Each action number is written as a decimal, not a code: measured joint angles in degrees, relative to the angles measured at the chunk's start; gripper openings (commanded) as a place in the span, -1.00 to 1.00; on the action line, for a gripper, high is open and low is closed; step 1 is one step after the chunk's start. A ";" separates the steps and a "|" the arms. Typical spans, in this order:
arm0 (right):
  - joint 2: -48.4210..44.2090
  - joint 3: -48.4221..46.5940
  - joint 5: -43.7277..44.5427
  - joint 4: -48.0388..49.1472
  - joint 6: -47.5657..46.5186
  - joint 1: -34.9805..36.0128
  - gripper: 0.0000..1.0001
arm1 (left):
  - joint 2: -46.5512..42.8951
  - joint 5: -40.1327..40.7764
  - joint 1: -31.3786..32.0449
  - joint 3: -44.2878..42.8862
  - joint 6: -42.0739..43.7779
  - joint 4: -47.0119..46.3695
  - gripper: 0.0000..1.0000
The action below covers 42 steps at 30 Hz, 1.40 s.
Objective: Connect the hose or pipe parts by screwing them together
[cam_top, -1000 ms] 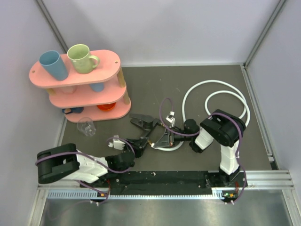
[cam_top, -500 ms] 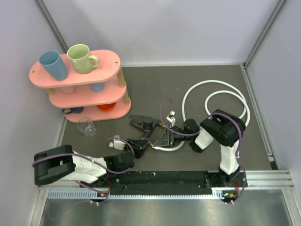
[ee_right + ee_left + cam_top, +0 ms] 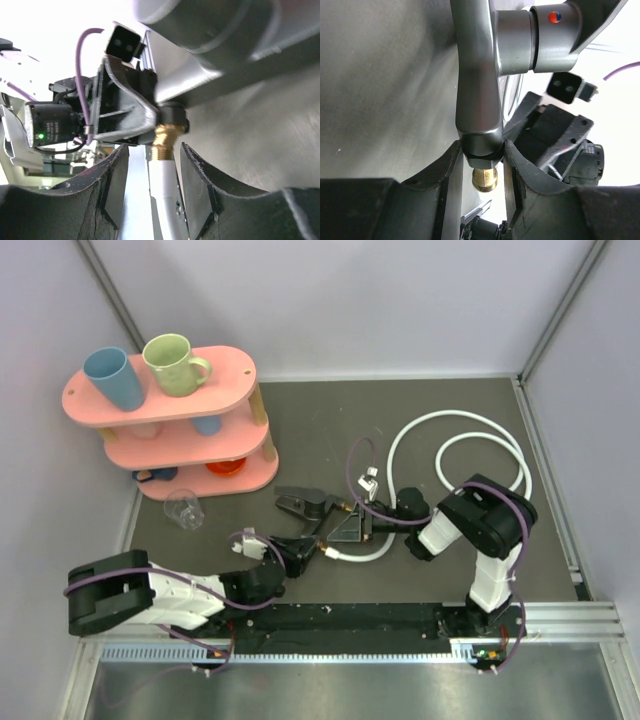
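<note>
Left wrist: our left jaws clamp the rigid tap fitting (image 3: pixel 475 75) over the bench (image 3: pixel 320 420). Our right jaws stand apart around the white end (image 3: pixel 164 140) of the hose (image 3: pixel 166 210). The hose looks limp, so we'd grip that stiff end.

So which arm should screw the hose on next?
The right one, probably. The right gripper straddles the white hose by its end, jaws apart. The left gripper is clamped on the tap fitting, holding it steady.

dark table (image 3: pixel 450 400) bears pink shelf (image 3: pixel 228 364), glass (image 3: pixel 184 509), hose (image 3: pixel 452 415).
</note>
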<state>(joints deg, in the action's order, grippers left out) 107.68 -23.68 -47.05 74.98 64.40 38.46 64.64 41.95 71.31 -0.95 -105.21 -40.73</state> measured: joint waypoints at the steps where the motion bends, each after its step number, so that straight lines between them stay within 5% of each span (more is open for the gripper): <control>1: -1.16 -0.13 0.22 -0.11 -0.63 -0.04 -0.08 | -0.26 -0.20 0.00 0.00 -0.11 0.33 -1.00; 8: -10.86 -3.39 1.60 -8.26 -9.73 -0.39 0.07 | -0.61 -0.55 0.00 0.00 -0.39 1.01 -1.00; 16: -33.20 -13.86 19.08 -52.41 -47.28 4.42 0.20 | -0.92 -1.03 0.04 0.00 -1.42 2.01 -1.00; 23: -45.09 -9.92 37.62 -65.18 -72.46 18.40 0.26 | -0.90 -1.27 0.04 0.00 -1.44 1.90 -1.00; 28: -45.83 -7.41 48.39 -70.97 -81.77 29.51 0.54 | -0.90 -1.57 0.04 0.00 -1.46 1.86 -1.00; 34: -39.12 -8.59 63.58 -71.63 -87.89 40.61 0.54 | -1.18 -1.62 0.04 0.00 -1.68 1.99 -1.00; 42: -26.25 -10.97 76.89 -69.26 -92.85 44.87 0.46 | -3.19 -1.64 0.04 0.00 -1.90 3.08 -1.00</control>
<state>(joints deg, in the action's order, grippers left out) 81.43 -34.65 29.85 5.72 -28.45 83.33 61.45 40.32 71.35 -0.95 -107.11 -37.65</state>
